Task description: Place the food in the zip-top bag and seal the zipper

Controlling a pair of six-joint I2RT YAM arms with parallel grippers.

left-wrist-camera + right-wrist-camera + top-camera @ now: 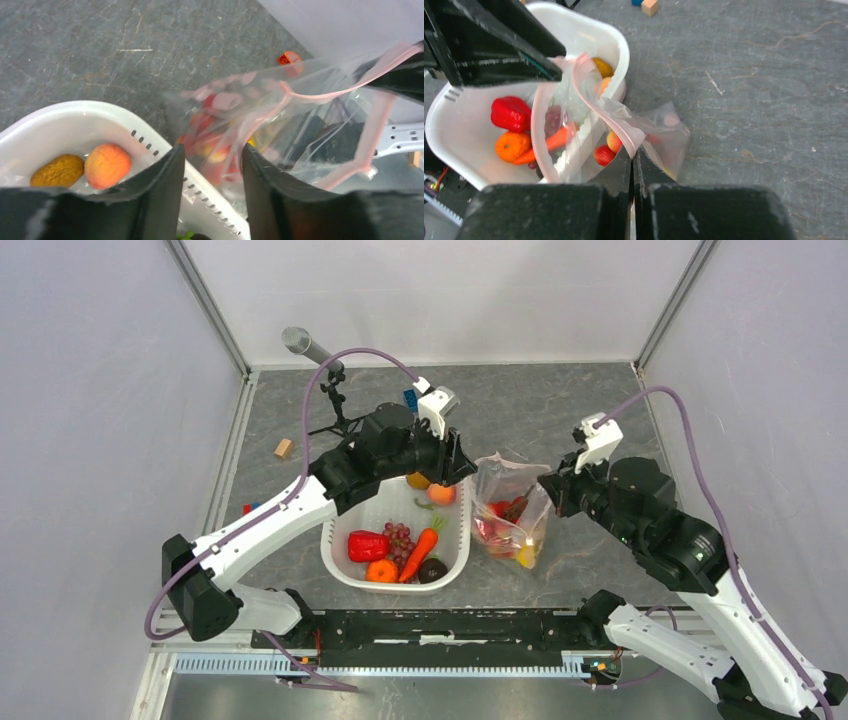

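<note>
The zip-top bag stands open right of the white basin, with small red and yellow food inside. My right gripper is shut on its pink zipper edge and holds the mouth up. An apple shows through the plastic. My left gripper hangs open over the basin's rim beside the bag, with the bag's edge between its fingers. In the basin lie a red pepper, grapes, a carrot, an orange, a peach-coloured fruit and a brownish-yellow fruit.
A microphone on a small stand stands at the back left. A wooden block and a blue block lie on the grey floor. White walls close in the back and both sides.
</note>
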